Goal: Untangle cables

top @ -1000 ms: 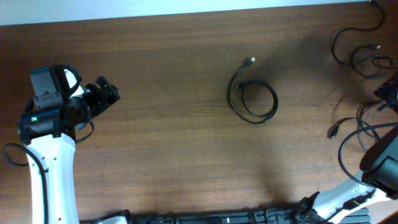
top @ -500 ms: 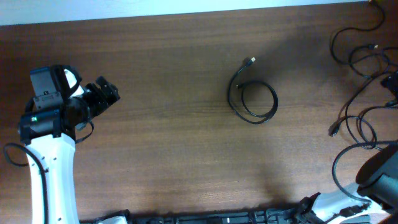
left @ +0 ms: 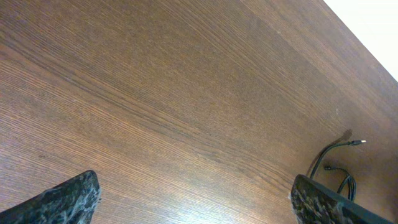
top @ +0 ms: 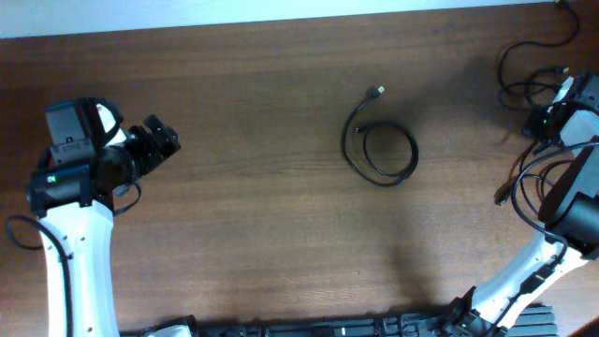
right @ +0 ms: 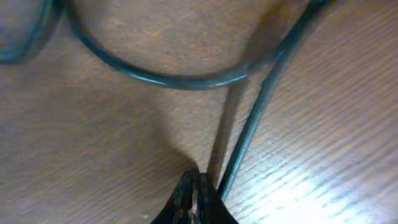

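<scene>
Dark brown wood-grain tabletop [top: 234,215]. One coiled black cable [top: 374,183] lies flat right of centre, plug end toward the far edge. Several loose black cables [top: 503,65] sprawl in overlapping loops at the right edge.

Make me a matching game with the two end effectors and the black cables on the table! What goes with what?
Things:
1. left end effector
2. right end effector
3. coiled cable
4. tangled cables

Places or states:
A. alone in the middle of the table
B. shut
C. open wide
D. by the table's right edge

Pairs: 1-C, 2-B, 3-A, 4-D
</scene>
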Tool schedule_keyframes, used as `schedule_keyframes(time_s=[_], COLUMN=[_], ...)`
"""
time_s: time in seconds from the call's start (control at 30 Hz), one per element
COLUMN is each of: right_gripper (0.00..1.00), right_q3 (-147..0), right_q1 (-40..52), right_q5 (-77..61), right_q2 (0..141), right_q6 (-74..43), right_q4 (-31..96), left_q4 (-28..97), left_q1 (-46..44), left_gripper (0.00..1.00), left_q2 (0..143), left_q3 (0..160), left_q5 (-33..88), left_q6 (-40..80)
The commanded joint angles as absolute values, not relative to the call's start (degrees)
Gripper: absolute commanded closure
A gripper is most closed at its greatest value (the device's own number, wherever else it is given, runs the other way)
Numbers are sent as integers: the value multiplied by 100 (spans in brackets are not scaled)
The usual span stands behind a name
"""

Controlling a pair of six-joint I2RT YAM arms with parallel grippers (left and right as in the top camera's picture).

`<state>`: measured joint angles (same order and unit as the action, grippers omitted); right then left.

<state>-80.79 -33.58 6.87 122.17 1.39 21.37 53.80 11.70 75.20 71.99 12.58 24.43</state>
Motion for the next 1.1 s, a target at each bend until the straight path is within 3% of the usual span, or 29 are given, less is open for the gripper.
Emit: schedule_keyframes(time_s=[0.0, 0.07, 0.17, 0.2, 0.27, 0.33, 0.37, 0.43, 0.5, 0.57, 0.7, 1.07], right_gripper=[96, 96, 96, 89, 55, 40, 35, 4, 1, 1, 1, 2], right_q3=[-8025, -8025, -8405, -8698, -9059, -9096, -9085, -8989, -8807, -8473, -8276, -8064], right_q1=[-3382, -3415, -3402, -3402, -3308, -2982, -2633, -1490, -709, 478, 1872, 2185], right_q5=[3033, 3116, 2115, 1216, -567, -2893, -3848, -4018, -3782, -2587, -860, -471], right_q2=[12488, 12488, 12333, 12160, 11789, 11531, 11561, 11570, 11577, 11577, 11587, 11587], right_q6=[-1380, -1726, -1389, -1063, -768, -703, -19, 2108, 2860, 2871, 2867, 1253], right_q4=[2681, 2873, 2858, 3006, 3267, 3273, 3430, 4584, 4963, 4925, 4794, 4569], left_q4=[5374, 5374, 5374, 5374, 5374, 5374, 5374, 5374, 5374, 5374, 5374, 5374], left_q1=[1194, 1194, 1194, 1194, 1194, 1194, 1194, 1194, 1194, 1194, 1194, 1194], left_gripper=[1, 1, 1, 1, 1, 1, 1, 1, 1, 1, 1, 1], left_q2=[7461, 7461, 7461, 7461, 7461, 7461, 7461, 7461, 7461, 7461, 7461, 7461], left_q3=[7286, 7286, 7286, 7286, 7286, 7286, 7286, 7286, 7286, 7286, 7286, 7286], left_q5=[1216, 1216, 1216, 1216, 1216, 1216, 1216, 1216, 1216, 1216, 1216, 1216], left_q6=[2410, 2410, 2410, 2410, 2410, 2410, 2410, 2410, 2410, 2410, 2410, 2410])
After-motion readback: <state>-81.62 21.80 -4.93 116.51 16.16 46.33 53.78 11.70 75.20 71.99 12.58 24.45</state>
